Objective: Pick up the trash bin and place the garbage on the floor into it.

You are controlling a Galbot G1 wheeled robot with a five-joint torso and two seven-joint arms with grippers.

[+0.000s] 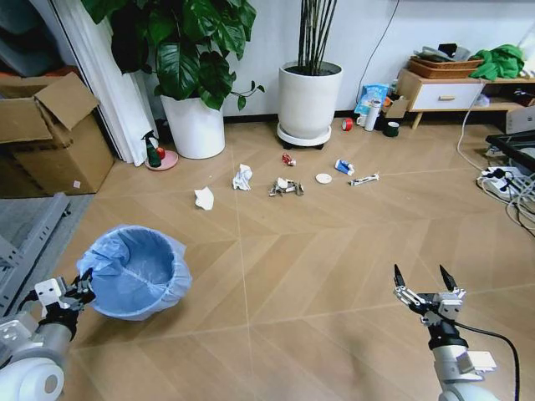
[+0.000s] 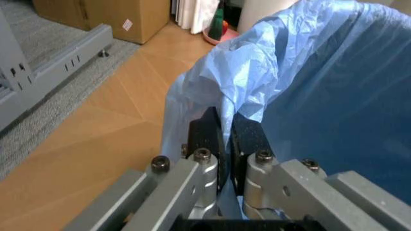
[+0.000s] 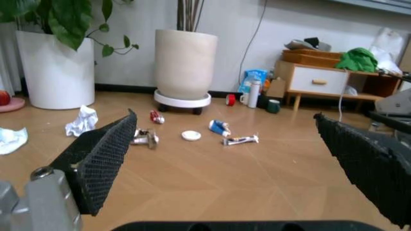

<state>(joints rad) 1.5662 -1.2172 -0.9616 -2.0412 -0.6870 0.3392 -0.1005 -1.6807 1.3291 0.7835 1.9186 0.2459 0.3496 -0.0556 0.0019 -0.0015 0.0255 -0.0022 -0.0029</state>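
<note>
The trash bin (image 1: 138,271), lined with a crinkled light-blue bag, stands on the floor (image 1: 318,267) at my lower left. My left gripper (image 1: 84,288) is shut on its near rim. In the left wrist view the left gripper (image 2: 224,120) pinches the bag's folded edge on the trash bin (image 2: 334,96). The garbage lies farther ahead: two tissues (image 1: 204,198) (image 1: 242,177), a red can (image 1: 288,159), a metallic scrap (image 1: 286,187), a white lid (image 1: 323,178), a wrapper (image 1: 343,167) and a tube (image 1: 364,179). My right gripper (image 1: 425,280) (image 3: 224,115) hangs open and holds nothing, well short of the lid (image 3: 190,135).
Two white planters (image 1: 198,125) (image 1: 309,98) stand behind the litter, with a spray bottle on a pink dish (image 1: 155,154) between the cardboard box (image 1: 50,138) and the left planter. A low cabinet (image 1: 443,92) and cables with a power strip (image 1: 501,180) are at the right. A grey rack (image 1: 25,242) borders the left.
</note>
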